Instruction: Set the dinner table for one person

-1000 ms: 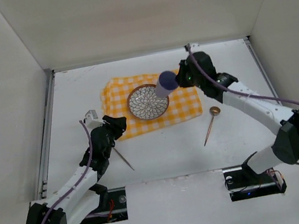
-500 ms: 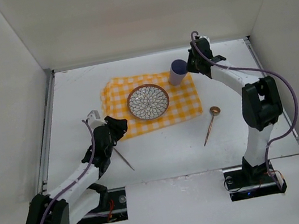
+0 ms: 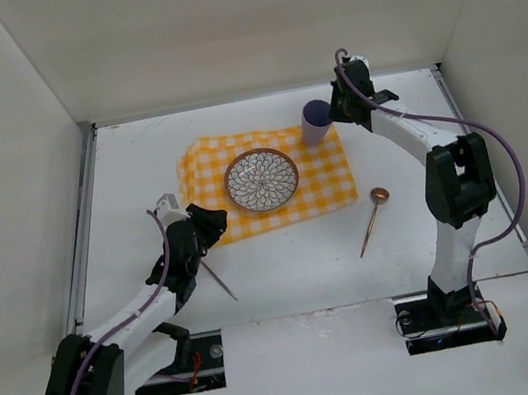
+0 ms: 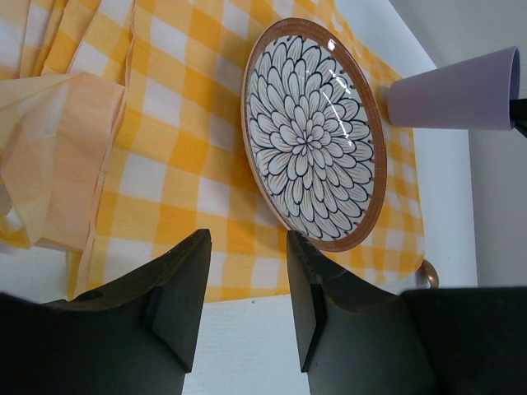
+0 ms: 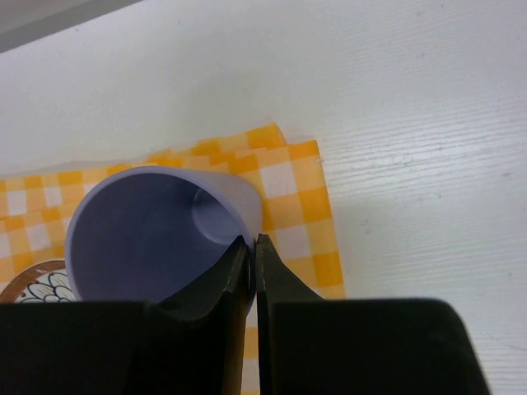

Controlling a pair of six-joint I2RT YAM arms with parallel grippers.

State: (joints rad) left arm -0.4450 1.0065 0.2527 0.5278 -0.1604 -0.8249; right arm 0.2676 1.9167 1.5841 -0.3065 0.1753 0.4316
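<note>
Status, place setting: roughly halfway, by my read. Checked place mat [image 3: 328,187] flat on white worktop [image 3: 289,285], around the middle, slightly to the far side. Flower-pattern plate [image 3: 261,180] centred on the mat, done. Lilac cup [image 3: 314,122] upright at the mat's far right corner, base on or just above the cloth, cannot tell which; not released yet. Cutlery not placed: spoon [image 3: 373,218] on bare worktop just off the mat's near right corner; thin pointed utensil [image 3: 219,278] on bare worktop by the mat's near left corner, type too small to tell. Probably belong beside the plate, so two moves left plus the cup release. Pale folded flap [image 4: 58,156] at the mat's left end in the left wrist view, turned-over corner or napkin, cannot tell; may need flattening. Right tool [image 5: 251,247]: clamped on the cup's wall at the rim, one finger inside, one outside, almost together with only the thin wall between. Left tool [image 4: 247,243]: jaws well apart, nothing between them, holds nothing, hovers over the mat's near left edge facing the plate, thin utensil just on its near side. Next, likely: let go of the cup and lift clear. Risk on release: dragging the cup over, given the pinch at the rim.
</note>
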